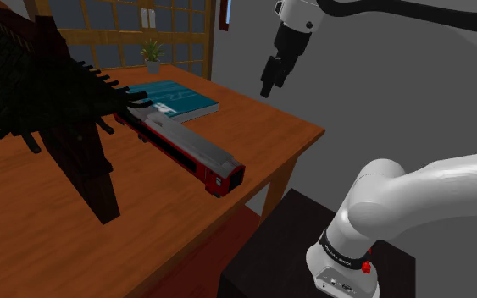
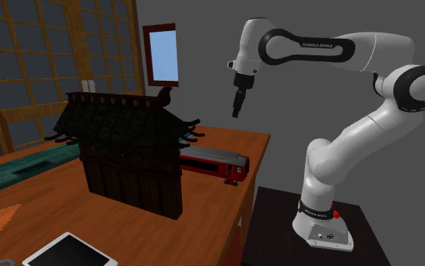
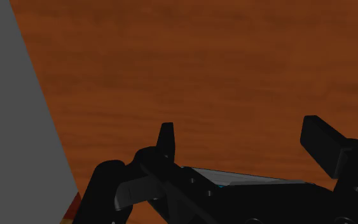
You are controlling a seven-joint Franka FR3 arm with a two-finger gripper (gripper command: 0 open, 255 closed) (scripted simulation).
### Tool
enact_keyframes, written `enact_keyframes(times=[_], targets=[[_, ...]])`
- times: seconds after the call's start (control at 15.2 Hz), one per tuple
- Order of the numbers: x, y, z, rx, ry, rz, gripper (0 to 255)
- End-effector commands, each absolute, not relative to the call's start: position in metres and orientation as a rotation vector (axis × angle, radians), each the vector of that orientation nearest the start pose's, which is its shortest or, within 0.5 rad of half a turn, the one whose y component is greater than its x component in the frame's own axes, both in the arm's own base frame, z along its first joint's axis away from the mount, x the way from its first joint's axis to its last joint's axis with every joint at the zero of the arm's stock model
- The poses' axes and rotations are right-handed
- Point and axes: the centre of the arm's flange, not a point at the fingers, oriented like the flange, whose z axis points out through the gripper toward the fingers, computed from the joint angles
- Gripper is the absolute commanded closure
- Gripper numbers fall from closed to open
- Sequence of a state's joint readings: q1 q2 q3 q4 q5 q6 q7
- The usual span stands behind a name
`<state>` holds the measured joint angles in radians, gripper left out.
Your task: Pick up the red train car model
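Red-sided train car (image 1: 185, 152) lies beside a teal book (image 1: 181, 100) on the wooden table (image 1: 266, 127), one end close by a dark roofed model (image 1: 67, 118), as the gripper (image 1: 268, 89) hangs high with jaws wide (likely to clear that roof before descending).

Dark pagoda model (image 1: 58, 110), teal book (image 1: 190, 100)

a room in a home is suggested by a wooden counter (image 1: 266, 127), a lattice window (image 2: 22, 60), a potted plant (image 1: 152, 52) and a framed picture (image 2: 162, 53) hung on a grey wall (image 2: 203, 38).
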<state>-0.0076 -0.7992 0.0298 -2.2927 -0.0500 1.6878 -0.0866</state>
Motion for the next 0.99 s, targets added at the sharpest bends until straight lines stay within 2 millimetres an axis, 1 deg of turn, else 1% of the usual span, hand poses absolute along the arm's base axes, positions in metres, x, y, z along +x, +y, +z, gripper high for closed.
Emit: enact_keyframes(times=[0.0, 0.46, 0.92], targets=[[0.315, 0.006, 0.636, -3.201, -0.165, -0.308, 0], [0.371, 0.086, 0.626, -3.220, -0.146, -0.220, 0], [0.428, 0.165, 0.611, -3.237, -0.127, -0.131, 0]])
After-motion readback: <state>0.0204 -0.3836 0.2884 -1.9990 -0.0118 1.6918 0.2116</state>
